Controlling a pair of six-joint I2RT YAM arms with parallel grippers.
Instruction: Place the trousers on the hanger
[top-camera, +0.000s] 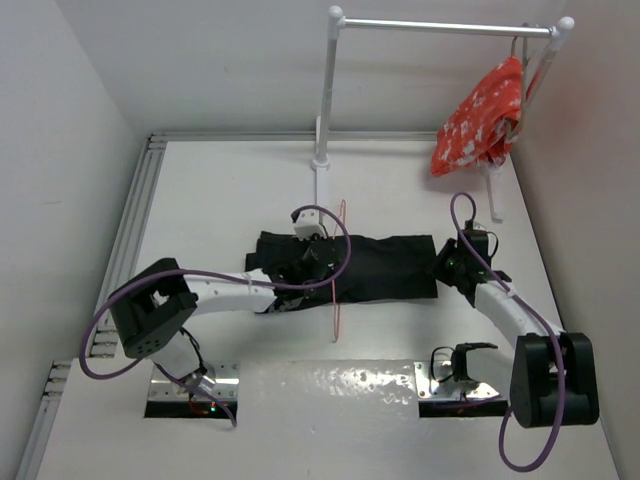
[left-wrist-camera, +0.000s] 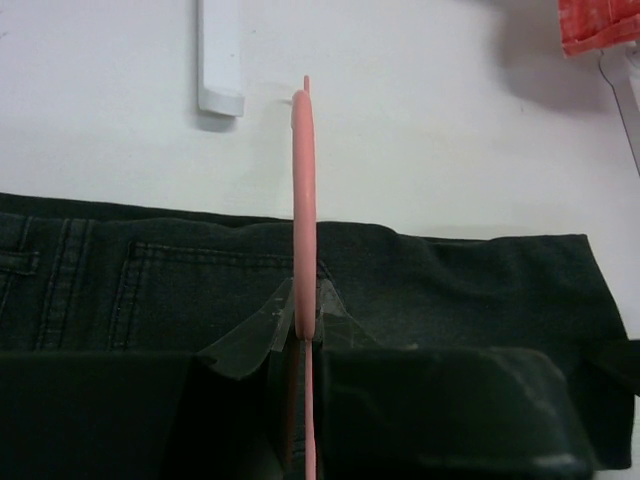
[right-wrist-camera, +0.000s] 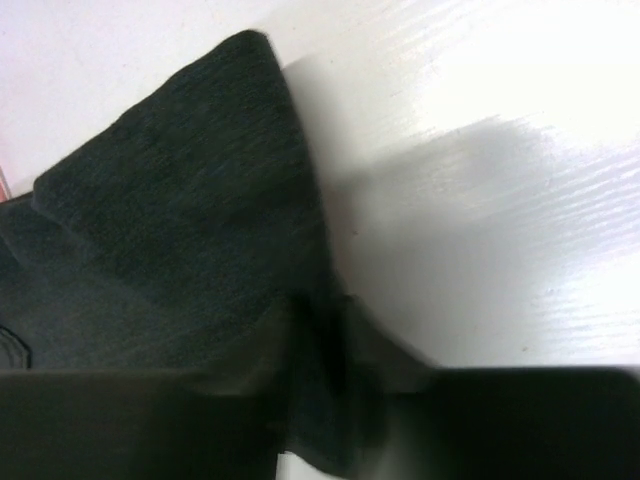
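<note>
From the near edge your left arm (top-camera: 215, 290) stretches to mid-desk (top-camera: 220, 200), jaws pinching the hanger (left-wrist-camera: 303, 200) on edge over the flat trousers (top-camera: 390, 270), where dragging cloth may twist it loose, while your right arm (top-camera: 500, 300) stoops at the trousers' right-edge end, its jaws' state untellable.

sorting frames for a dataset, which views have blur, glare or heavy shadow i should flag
Top external: sharp, with glare on the glossy near strip of the table. Left wrist: the hanger is fairly crisp, the left gripper near the lens is soft. Right wrist: blurred throughout, the trousers edge smeared, a soft shadow beside it and blown-out white top right.
</note>
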